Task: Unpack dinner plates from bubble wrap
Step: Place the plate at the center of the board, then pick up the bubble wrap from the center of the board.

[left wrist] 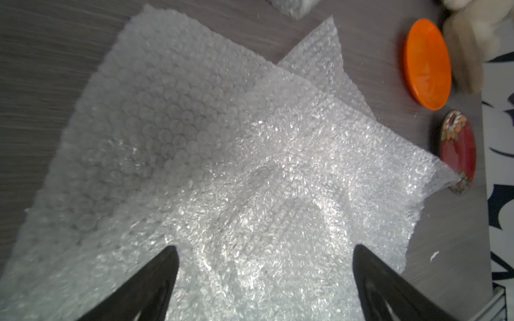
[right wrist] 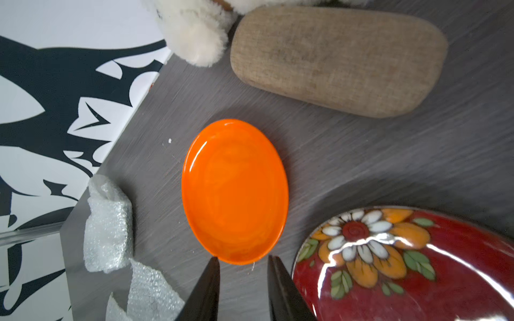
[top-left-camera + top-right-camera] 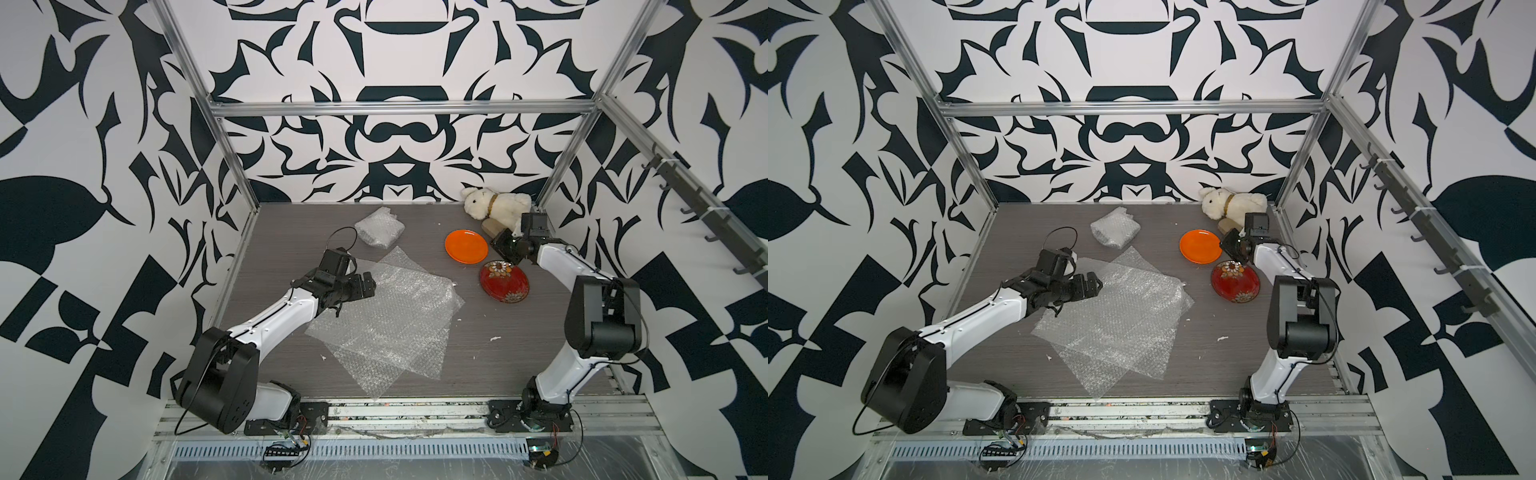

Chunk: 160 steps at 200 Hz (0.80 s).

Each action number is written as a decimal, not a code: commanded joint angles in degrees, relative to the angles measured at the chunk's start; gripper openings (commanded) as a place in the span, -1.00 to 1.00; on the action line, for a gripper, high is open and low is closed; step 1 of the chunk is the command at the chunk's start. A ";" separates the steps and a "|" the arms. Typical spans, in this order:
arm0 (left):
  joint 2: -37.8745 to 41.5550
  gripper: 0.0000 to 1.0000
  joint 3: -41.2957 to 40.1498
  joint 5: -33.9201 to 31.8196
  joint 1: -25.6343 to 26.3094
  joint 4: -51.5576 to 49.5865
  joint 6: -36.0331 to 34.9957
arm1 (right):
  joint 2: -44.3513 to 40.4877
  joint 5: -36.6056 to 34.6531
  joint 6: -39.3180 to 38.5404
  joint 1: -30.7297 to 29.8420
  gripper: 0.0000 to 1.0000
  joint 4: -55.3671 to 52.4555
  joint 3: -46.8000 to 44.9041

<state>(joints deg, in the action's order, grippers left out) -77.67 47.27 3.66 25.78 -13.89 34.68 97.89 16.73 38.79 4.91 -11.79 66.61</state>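
Two flat bubble wrap sheets (image 3: 395, 316) (image 3: 1121, 316) (image 1: 250, 152) lie overlapped mid-table. My left gripper (image 3: 365, 284) (image 3: 1090, 284) (image 1: 265, 247) hovers over their left part, open wide, with nothing between its fingers. A wrapped bubble wrap bundle (image 3: 379, 227) (image 3: 1115, 228) (image 2: 108, 222) sits behind them; what is inside is hidden. The orange dinner plate (image 3: 466, 246) (image 3: 1200, 246) (image 2: 235, 191) lies bare at the back right. The red floral plate (image 3: 504, 281) (image 3: 1235, 281) (image 2: 417, 264) lies beside it. My right gripper (image 3: 500, 245) (image 2: 244, 258) is narrowly open at the orange plate's rim, holding nothing.
A white plush rabbit (image 3: 494, 203) (image 3: 1231, 203) lies in the back right corner with a tan wooden brush (image 3: 492, 226) (image 2: 339, 61) against it, just behind my right gripper. Metal frame posts and patterned walls close in the grey table (image 3: 291, 232). Small white scraps dot the table.
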 commanded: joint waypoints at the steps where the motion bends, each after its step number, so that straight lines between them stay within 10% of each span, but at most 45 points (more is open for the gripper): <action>1: 2.30 0.99 -1.95 2.59 -3.95 6.08 3.61 | -4.57 0.22 -3.31 -0.46 -0.31 0.73 -3.38; 128: -21.95 0.72 24.08 3.69 -9.59 -4.81 -4.53 | -20.12 4.82 -8.40 -21.66 -0.32 2.29 -21.17; 160: -28.58 0.43 27.13 13.35 -13.72 0.36 0.85 | -19.19 4.62 -7.19 -26.03 -0.33 3.82 -22.42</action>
<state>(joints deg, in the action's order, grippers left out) -102.28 72.60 10.13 15.16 -15.59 32.21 78.83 20.93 30.96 -18.65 -10.63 44.53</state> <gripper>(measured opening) 0.744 0.336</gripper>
